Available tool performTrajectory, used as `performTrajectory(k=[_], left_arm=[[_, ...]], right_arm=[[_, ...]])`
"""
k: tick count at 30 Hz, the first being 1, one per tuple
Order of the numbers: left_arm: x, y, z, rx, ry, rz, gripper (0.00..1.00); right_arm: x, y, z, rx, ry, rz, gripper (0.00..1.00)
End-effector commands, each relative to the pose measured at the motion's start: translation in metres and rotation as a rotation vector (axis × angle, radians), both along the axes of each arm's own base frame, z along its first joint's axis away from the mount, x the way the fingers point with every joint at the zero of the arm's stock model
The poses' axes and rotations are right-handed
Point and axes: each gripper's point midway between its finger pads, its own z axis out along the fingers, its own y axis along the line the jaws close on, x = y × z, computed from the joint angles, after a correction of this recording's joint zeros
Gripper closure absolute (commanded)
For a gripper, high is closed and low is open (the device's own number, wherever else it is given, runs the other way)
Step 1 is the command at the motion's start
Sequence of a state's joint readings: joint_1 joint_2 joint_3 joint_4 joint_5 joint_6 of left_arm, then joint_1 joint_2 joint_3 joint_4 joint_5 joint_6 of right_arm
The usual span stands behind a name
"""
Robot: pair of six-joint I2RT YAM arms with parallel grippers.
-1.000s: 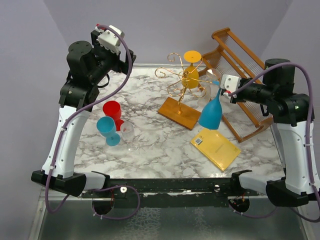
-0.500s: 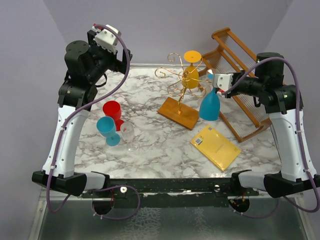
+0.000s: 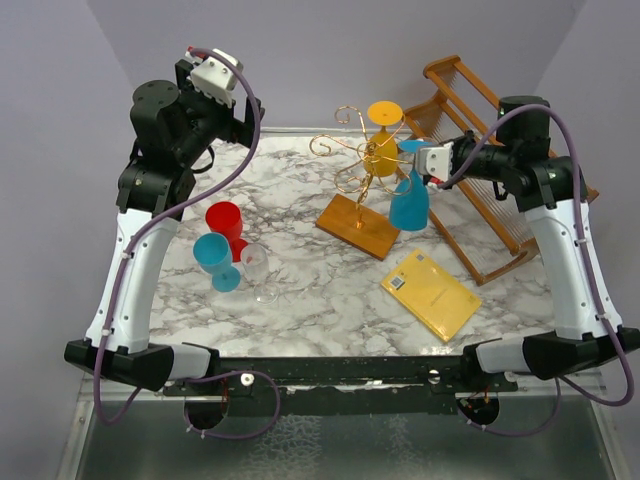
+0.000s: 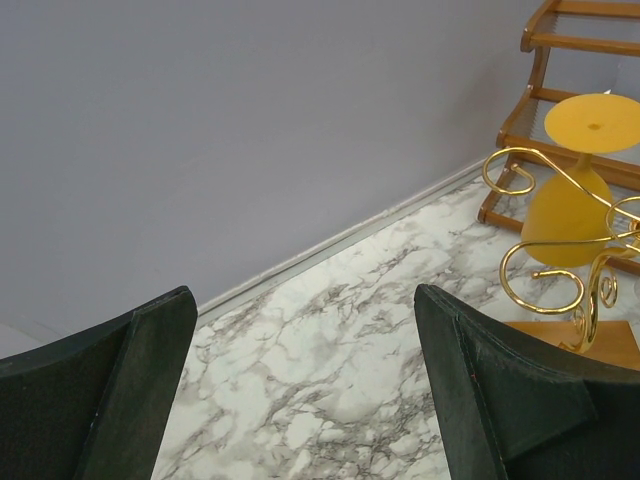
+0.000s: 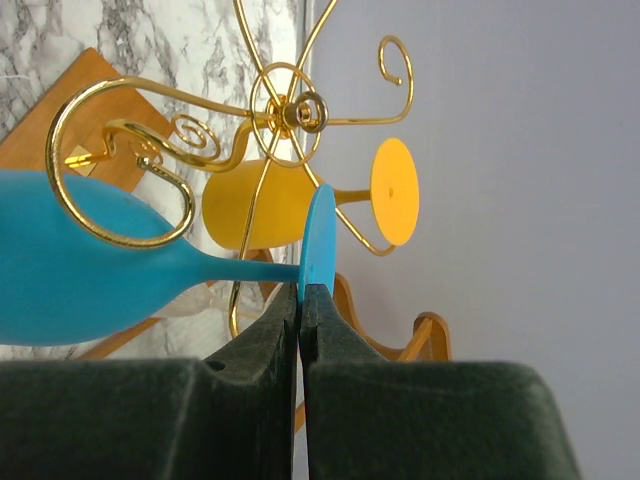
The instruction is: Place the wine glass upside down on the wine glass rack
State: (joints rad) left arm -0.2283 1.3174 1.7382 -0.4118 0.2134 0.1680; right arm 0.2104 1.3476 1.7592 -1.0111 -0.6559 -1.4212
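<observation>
My right gripper (image 3: 420,152) is shut on the flat foot of a blue wine glass (image 3: 409,205), which hangs upside down with its bowl low. The glass is right beside the gold wire wine glass rack (image 3: 352,150) on its orange-brown base (image 3: 356,226). In the right wrist view my gripper (image 5: 301,295) pinches the foot's edge, and a curled gold arm (image 5: 115,150) loops across the blue glass's bowl (image 5: 70,275). A yellow glass (image 3: 381,150) hangs upside down on the rack. My left gripper (image 4: 300,295) is open and empty, raised at the back left.
A larger brown slatted wooden rack (image 3: 482,125) stands at the back right, behind my right arm. A yellow book (image 3: 432,296) lies at the front right. A red cup (image 3: 225,222), a second blue glass (image 3: 212,256) and a clear glass (image 3: 258,268) are grouped at the left.
My right gripper has carried the blue glass left and back, from beside the book up against the gold rack's arms. The left arm has shifted only slightly.
</observation>
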Motion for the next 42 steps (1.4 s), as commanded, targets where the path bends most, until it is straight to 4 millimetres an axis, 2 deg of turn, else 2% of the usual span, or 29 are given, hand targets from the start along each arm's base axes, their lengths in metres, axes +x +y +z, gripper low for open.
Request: performTrajectory(k=[1, 9, 20, 42], left_arm=[[0.002, 0.008, 0.020, -0.007, -0.061, 0.033, 0.07], [0.006, 0.007, 0.021, -0.007, -0.059, 0.035, 0.07], [0.006, 0.010, 0.022, 0.004, -0.068, 0.048, 0.07], [0.006, 0.013, 0.023, 0.015, -0.074, 0.056, 0.06]], right_arm=[[0.004, 0.019, 0.011, 0.032, -0.058, 0.106, 0.99], [0.007, 0.036, 0.005, 0.047, -0.045, 0.191, 0.96], [-0.009, 0.052, 0.008, 0.093, -0.019, 0.301, 0.96], [-0.034, 0.055, 0.007, 0.111, 0.020, 0.366, 0.99]])
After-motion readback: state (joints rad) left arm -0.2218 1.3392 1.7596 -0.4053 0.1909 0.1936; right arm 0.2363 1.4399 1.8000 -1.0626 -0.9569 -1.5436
